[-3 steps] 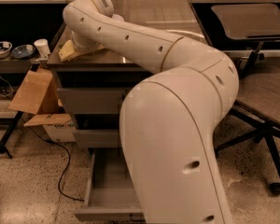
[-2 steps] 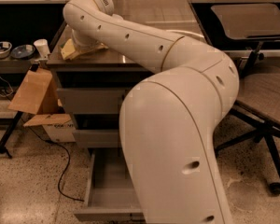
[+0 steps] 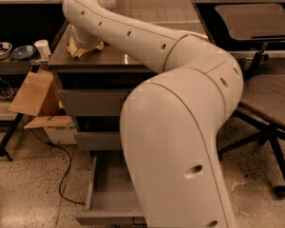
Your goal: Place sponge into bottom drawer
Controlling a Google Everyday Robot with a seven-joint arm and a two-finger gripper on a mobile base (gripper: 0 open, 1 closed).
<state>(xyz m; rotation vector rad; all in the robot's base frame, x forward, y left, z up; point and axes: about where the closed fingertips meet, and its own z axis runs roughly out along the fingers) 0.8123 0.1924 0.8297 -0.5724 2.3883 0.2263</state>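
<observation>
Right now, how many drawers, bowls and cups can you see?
Grey drawers: 3 (only the bottom drawer is pulled open)
Bowls: 2
White cup: 1
Total: 6
The gripper is down at the left end of the cabinet top, on something pale yellow.

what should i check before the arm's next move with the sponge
1. Bottom drawer open: ok.
2. Room inside it: cannot tell, the arm hides much of it.
3. Gripper at the left end of the cabinet top: ok, though the wrist hides most of it.
4. Grip on the sponge: cannot tell, only a pale yellow edge shows under the wrist.
5. Upper drawers shut, so not over the open one: ok.
</observation>
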